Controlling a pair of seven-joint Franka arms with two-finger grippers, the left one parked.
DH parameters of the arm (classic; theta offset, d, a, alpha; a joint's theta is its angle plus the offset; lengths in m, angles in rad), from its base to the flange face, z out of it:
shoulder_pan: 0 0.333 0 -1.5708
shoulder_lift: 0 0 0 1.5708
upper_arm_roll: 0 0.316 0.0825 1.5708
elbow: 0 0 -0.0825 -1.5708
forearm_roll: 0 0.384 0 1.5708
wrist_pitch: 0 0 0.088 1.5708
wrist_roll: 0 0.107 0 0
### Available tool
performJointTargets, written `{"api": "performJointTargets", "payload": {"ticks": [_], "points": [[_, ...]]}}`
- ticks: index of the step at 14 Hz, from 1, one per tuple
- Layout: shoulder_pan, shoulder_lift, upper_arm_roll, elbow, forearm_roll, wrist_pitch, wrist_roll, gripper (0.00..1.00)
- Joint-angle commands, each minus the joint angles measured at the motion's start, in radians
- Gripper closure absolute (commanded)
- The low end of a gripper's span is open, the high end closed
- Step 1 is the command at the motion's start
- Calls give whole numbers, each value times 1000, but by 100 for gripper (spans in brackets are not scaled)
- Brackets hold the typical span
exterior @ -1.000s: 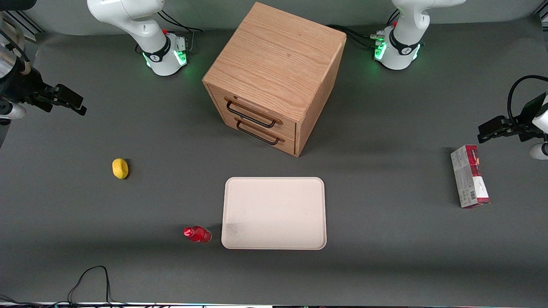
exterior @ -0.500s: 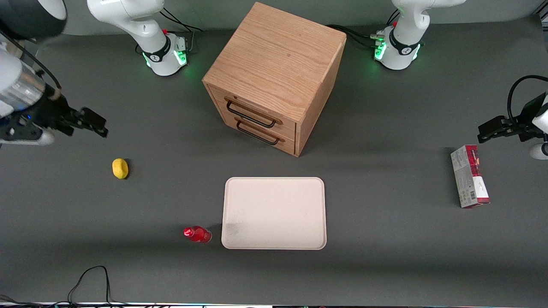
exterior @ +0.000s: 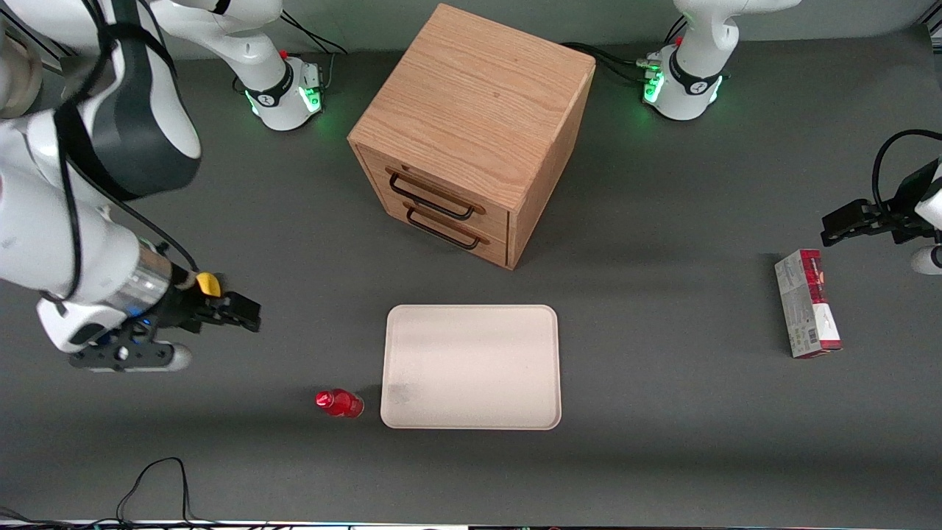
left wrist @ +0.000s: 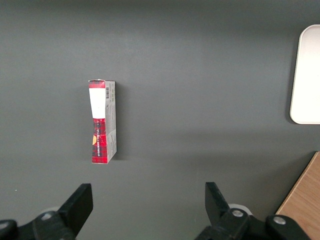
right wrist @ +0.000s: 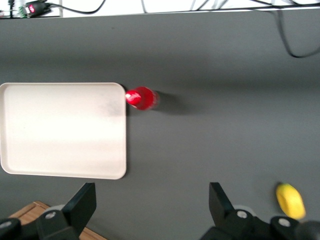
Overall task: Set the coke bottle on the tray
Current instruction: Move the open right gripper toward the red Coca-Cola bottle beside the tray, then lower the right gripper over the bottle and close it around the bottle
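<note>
Basically the coke bottle (exterior: 340,403) stands on the dark surface (exterior: 662,412), just beside the tray (exterior: 471,366) near that tray's corner nearest the front camera on the working arm's end; the red cap shows from above. From the right wrist view the coke bottle (right wrist: 141,98) looks almost touching the tray (right wrist: 62,130) rim, though a gap can't be confirmed. Small, shiny plastic, so likely light, fairly stiff but slick and round; it could tip or roll if nudged. Best hold is probably across the body below the cap, approaching from the open side and not the tray side, since the rim leaves little room for a finger there.

Gripper (exterior: 243,314) hangs above the surface, well apart from the bottle, farther from the front camera and toward the working arm's end, to one side of the yellow lemon-like object (exterior: 208,283), which it partly hides. Jaws are spread wide in the right wrist view, with nothing between them and touching nothing. Tray holds nothing. Bottle not yet picked up.
</note>
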Motion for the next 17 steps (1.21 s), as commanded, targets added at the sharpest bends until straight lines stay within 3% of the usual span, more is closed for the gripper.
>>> {"api": "performJointTargets", "payload": {"ticks": [1,4,10,15,16,17], "points": [[-7,170,80,130,-72,58,4,0],[-7,248,122,124,-173,126,1,0],[-4,340,120,101,-179,273,1,0],[-4,376,120,46,-232,388,4,1],[-3,377,122,40,-232,405,7,3],[-1,377,122,31,-233,408,12,18]]}}
